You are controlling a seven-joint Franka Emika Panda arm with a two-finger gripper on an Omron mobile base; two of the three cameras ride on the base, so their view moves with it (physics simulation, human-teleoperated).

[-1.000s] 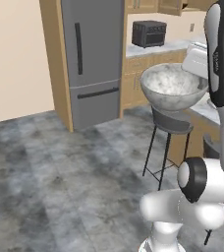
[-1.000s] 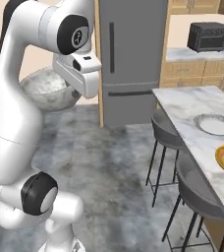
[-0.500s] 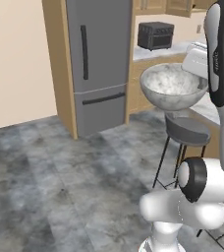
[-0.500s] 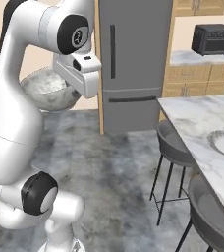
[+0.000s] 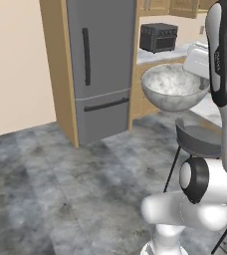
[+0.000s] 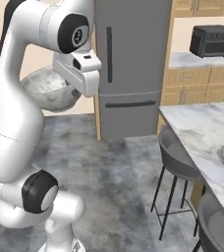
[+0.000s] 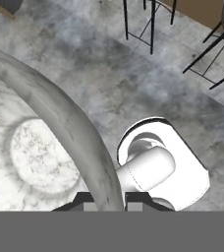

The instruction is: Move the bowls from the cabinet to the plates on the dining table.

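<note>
Grip: our gripper (image 7: 109,199) fingers are pinching shut on the deep grey-white marbled stone bowl's (image 5: 174,93) rim.
Carriage: we are holding it upright above the floor, approaching the marble dining table (image 6: 202,129).

The white arm rises from the base, bends at its dark elbow joint and folds over at shoulder height, the wrist pointing downward. The tool (image 7: 108,199) is clamped shut on the rim of the marbled bowl (image 5: 172,89), one fingertip (image 7: 83,201) inside the wall, the other outside.
</note>
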